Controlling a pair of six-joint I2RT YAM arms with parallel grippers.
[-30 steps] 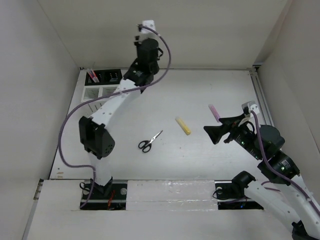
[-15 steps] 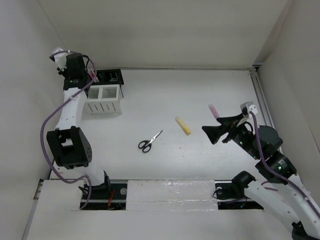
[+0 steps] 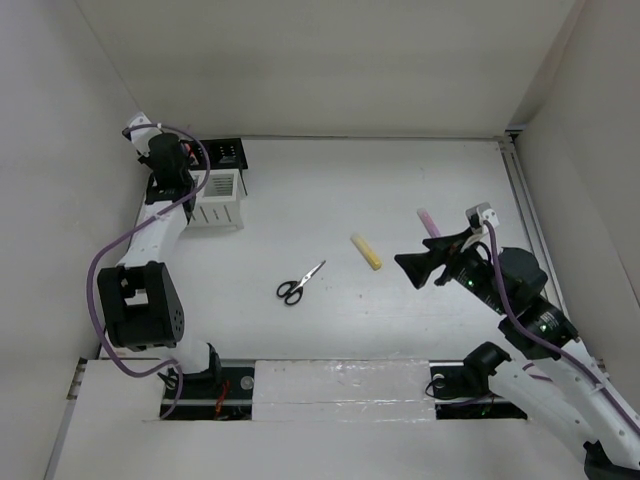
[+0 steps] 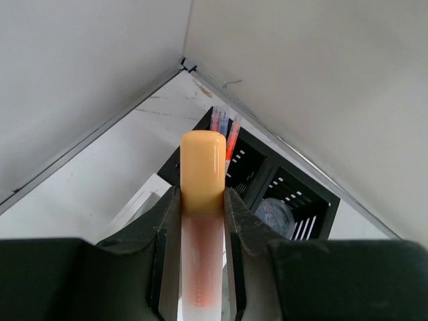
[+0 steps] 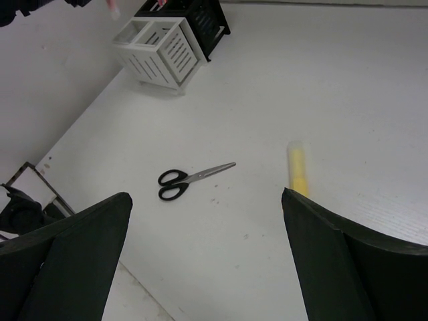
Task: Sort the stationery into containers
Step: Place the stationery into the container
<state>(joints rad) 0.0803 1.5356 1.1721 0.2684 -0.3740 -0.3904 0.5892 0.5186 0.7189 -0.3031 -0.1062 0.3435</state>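
Observation:
My left gripper (image 4: 202,195) is shut on an orange marker (image 4: 202,164), cap end forward, held above the white slatted organizer (image 4: 143,198) and short of the black mesh holder (image 4: 302,188). That holder has thin orange-red pens (image 4: 231,136) and a small purplish clear tub (image 4: 274,215) in it. From above, the left gripper (image 3: 172,166) hangs over the organizer (image 3: 220,198) beside the holder (image 3: 226,152). Black-handled scissors (image 3: 299,283), a yellow marker (image 3: 366,251) and a pink marker (image 3: 428,222) lie on the table. My right gripper (image 3: 411,272) is open, in the air right of the yellow marker.
Walls close in the table at the left, back and right; both containers sit in the back left corner. In the right wrist view the scissors (image 5: 190,181) and yellow marker (image 5: 298,172) lie between my wide fingers, with the organizer (image 5: 160,53) far beyond.
The left arm swung from the back middle to the left and came down over the containers, still holding the marker. The right gripper drifted slightly left and stayed open.

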